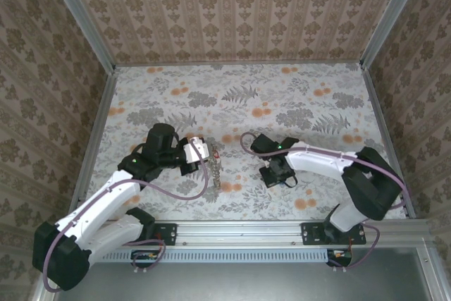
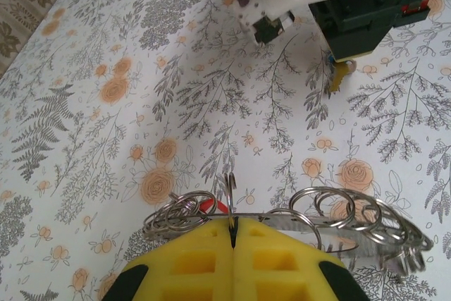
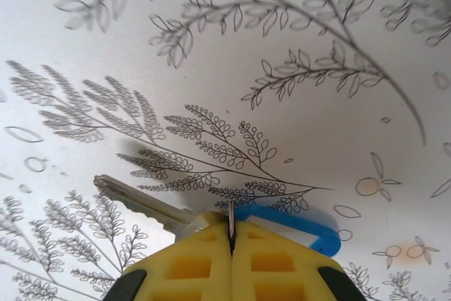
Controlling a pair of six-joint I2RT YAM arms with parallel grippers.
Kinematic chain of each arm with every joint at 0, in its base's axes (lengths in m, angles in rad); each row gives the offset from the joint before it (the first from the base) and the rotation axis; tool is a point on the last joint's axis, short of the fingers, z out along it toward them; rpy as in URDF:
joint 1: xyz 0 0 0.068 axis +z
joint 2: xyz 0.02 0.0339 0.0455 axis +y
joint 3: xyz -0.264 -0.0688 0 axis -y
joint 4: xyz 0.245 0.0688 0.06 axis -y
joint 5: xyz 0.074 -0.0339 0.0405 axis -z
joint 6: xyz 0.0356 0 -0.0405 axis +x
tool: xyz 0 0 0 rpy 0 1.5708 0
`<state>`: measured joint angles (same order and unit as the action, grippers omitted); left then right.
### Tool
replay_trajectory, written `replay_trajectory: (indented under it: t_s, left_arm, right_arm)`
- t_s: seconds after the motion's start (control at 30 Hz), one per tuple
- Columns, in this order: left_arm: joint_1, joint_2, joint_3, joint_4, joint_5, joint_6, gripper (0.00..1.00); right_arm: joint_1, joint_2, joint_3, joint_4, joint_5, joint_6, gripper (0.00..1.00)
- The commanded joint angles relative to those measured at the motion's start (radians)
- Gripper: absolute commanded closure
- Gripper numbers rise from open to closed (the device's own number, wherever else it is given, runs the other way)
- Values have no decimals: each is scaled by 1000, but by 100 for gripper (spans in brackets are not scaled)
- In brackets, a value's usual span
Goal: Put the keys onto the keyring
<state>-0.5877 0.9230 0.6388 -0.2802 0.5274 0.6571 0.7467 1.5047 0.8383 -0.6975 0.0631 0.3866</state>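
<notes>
Right wrist view, nearest: your right gripper (image 3: 231,229) had its yellow fingers pinched shut on a small silver key with a blue plastic head (image 3: 151,202). The key's long axis ran across the fingers, blade to frame left, head to the right. It sat on or just over the floral-patterned table (image 3: 303,89); which, I could not tell.

Left wrist view: the left gripper (image 2: 232,234) was clamped on the grey metal keyring (image 2: 338,227), seen edge-on and hung with small split rings. Beyond it the right gripper stood well apart.

The top view placed the keyring left of the key. The blade's heading read from the right wrist view.
</notes>
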Motion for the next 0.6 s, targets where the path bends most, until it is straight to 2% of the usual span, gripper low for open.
replay_trajectory:
  t_s: [0.0,0.13,0.23,0.3,0.43,0.5,0.57]
  left_arm:
    - [3,-18,4,59,53,-14,100]
    - [2,-20,38,21,103,37,100]
    - [-4,-27,39,16,174,91,100]
    - [-11,-36,32,29,173,101,100]
    - [-29,-48,31,34,158,113,100]
    - [-35,-36,40,27,158,109,100]
    - [-42,-20,47,25,149,102,100]
  right_arm:
    - [9,-158,-44,123,8,-73,98]
    - [27,-356,-143,360,-97,-250,99]
    - [58,-505,-254,576,-269,-504,100]
    - [71,-580,-305,685,-308,-612,100]
    - [76,-550,-215,604,-345,-707,100]
    - [90,-498,-164,570,-356,-710,100]
    - [102,-456,-143,609,-380,-676,100]
